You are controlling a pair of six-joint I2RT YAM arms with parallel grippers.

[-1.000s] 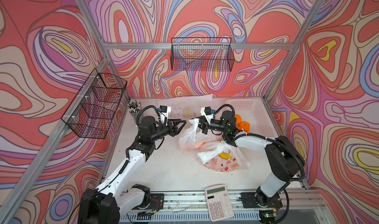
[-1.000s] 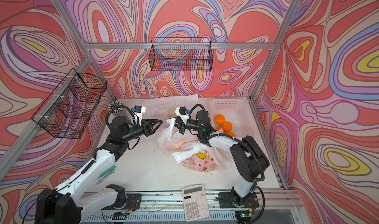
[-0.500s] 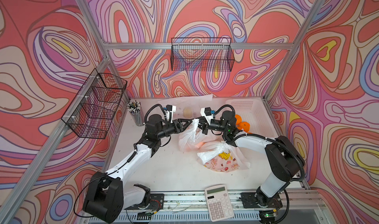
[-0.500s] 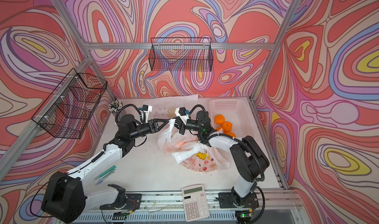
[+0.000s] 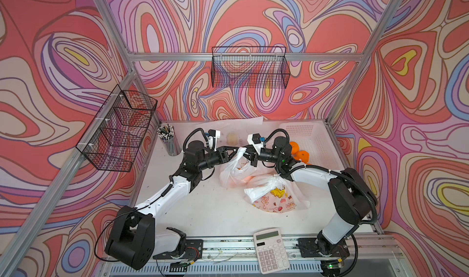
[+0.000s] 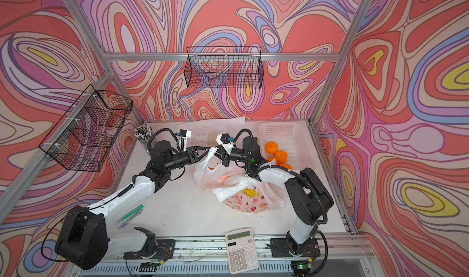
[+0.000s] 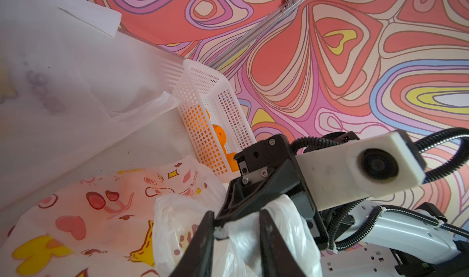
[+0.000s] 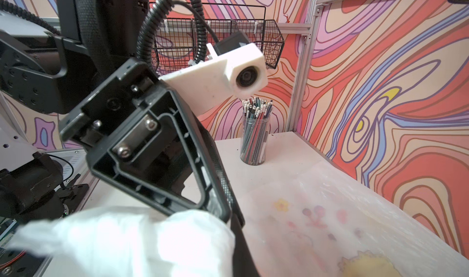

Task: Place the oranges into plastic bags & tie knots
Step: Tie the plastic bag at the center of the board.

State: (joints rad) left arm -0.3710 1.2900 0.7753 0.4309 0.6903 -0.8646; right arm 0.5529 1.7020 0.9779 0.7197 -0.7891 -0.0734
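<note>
Open table (image 5: 203, 212) lies front-left. The calculator (image 5: 270, 250) sits at the front edge and the pencil cup (image 5: 168, 141) by the back-left corner. The white basket (image 5: 314, 138) stands along the right wall, holding oranges (image 5: 298, 152). Both arms reach inward and meet above a printed bag (image 5: 234, 173). I see the right gripper (image 5: 250, 156) clamped on its handle. The left gripper (image 5: 234, 151) pinches the same plastic, which fills its narrow gap. Another printed bag (image 5: 275, 199) lies knotted just beside.
</note>
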